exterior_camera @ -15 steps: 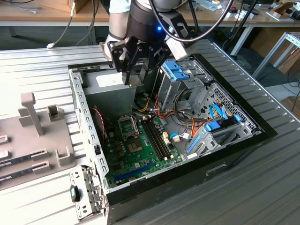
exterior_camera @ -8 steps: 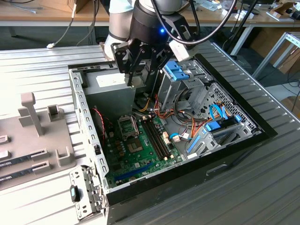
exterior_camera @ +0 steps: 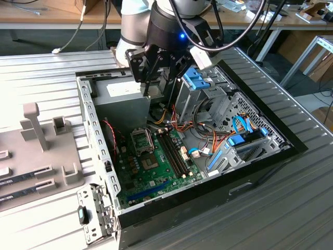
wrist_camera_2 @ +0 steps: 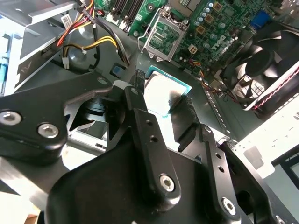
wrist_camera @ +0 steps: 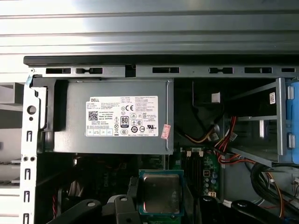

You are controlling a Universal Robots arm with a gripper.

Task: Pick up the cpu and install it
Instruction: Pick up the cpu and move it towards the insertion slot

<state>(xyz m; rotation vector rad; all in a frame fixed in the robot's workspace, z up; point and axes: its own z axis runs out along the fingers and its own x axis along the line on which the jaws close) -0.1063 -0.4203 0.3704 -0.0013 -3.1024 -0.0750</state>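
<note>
Gripper [wrist_camera_2: 163,91] pinches the cpu [wrist_camera_2: 159,100] by its edges, fingers closed on it, carrying it flat over the case [exterior_camera: 91,121] (level, I'd judge, to suit the open socket [wrist_camera_2: 163,39]).

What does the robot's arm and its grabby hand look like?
The arm is round and pale silver-grey, with a black end that has a little blue light. Thick black cables loop around it. The gripper is black, with two chunky fingers dotted with shiny silver screws.
</note>
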